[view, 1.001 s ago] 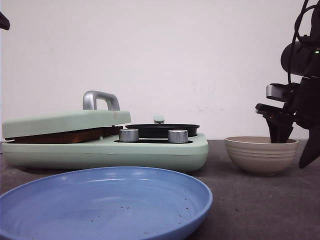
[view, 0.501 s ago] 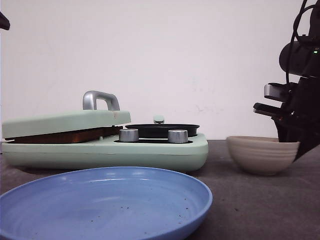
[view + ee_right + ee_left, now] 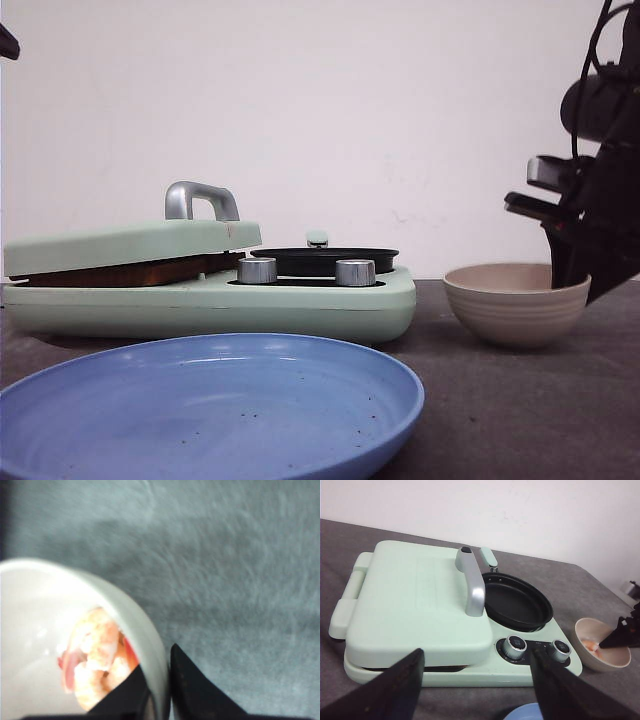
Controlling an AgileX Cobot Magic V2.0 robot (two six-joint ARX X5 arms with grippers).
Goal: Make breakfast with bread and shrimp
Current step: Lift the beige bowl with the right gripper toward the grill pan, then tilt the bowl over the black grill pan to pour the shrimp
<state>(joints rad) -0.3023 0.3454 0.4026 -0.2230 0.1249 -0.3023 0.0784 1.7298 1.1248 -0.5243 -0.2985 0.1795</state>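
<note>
Even bright light, right wrist view blurred

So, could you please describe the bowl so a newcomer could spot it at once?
Start at the mint-green cooker on the table. On its knob side sits a beige bowl, its rim pinched by the right gripper. It holds pink shrimp, unlike the blue plate.

The mint-green plastic-looking breakfast cooker [image 3: 420,610] has a smooth satin shell; its curved handle [image 3: 472,585] and two knobs [image 3: 258,270] look like brushed metal. At its two o'clock sits a matt black round pan [image 3: 517,602]. The blue plate [image 3: 200,410] is glossy (faintly speckled). The beige ribbed bowl [image 3: 515,305] looks ceramic; the grey tabletop [image 3: 240,555] is matt and slightly rough.
</note>
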